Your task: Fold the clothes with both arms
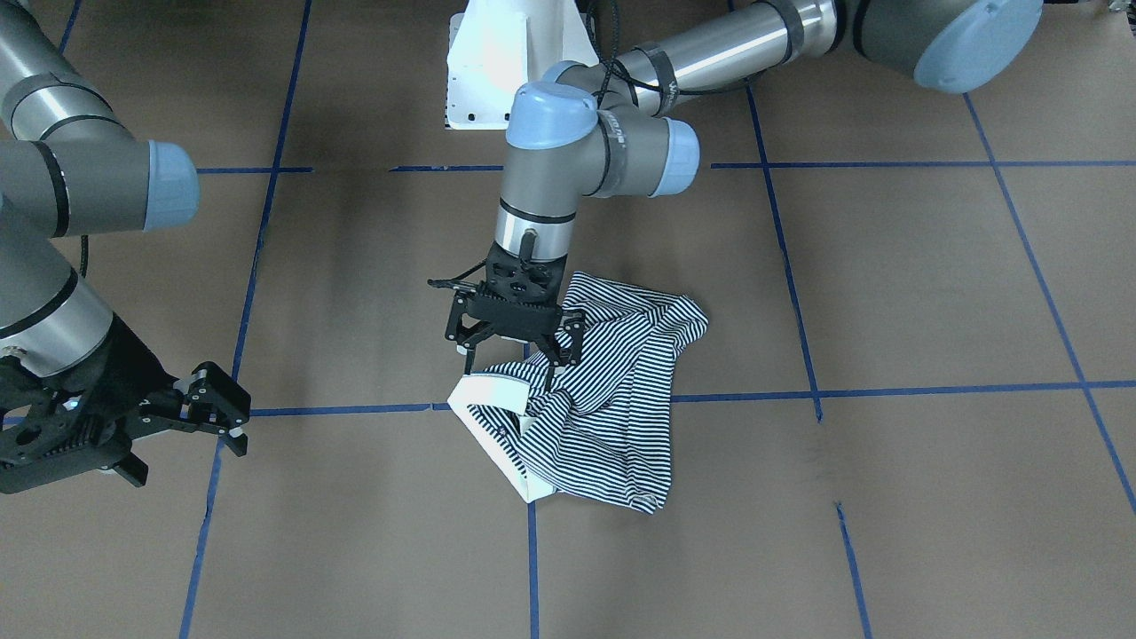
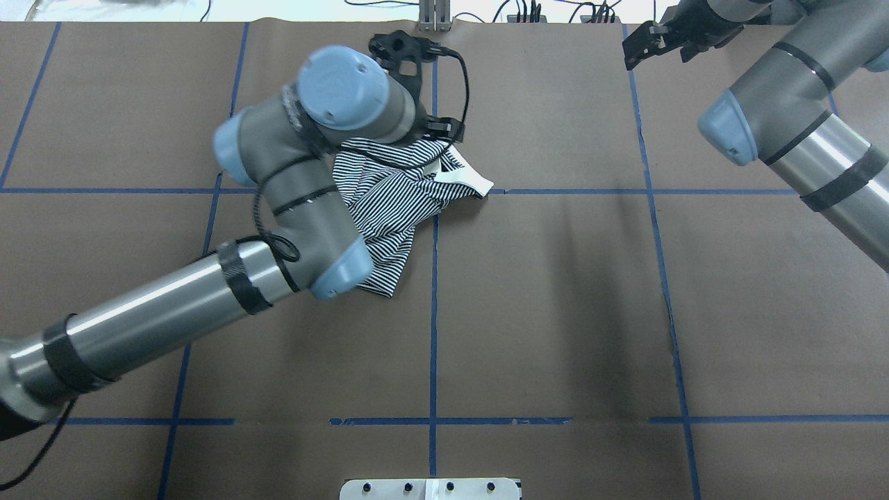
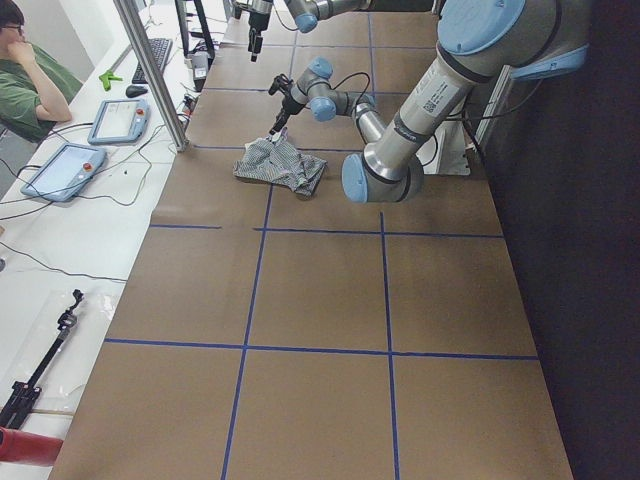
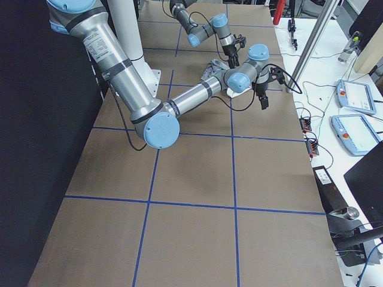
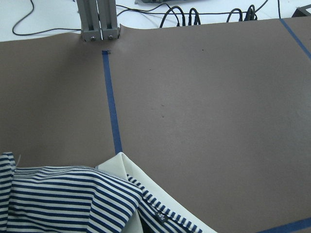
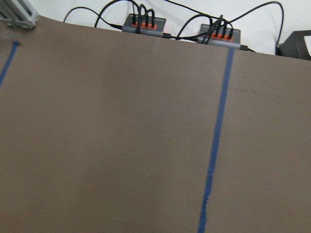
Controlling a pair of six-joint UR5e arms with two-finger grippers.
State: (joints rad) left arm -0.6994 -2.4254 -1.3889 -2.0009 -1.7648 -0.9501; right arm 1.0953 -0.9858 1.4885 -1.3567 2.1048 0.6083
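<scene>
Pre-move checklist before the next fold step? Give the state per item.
1. Polo shirt laid flat: not ok, bunched in a heap.
2. Collar exposed: ok, cream band shows at the heap's edge.
3. Left gripper at the shirt: ok, above the collar end, jaws open.
4. Left gripper touching cloth: cannot tell.
5. Right gripper in position: not ok, off to the side over bare table, open and empty.
</scene>
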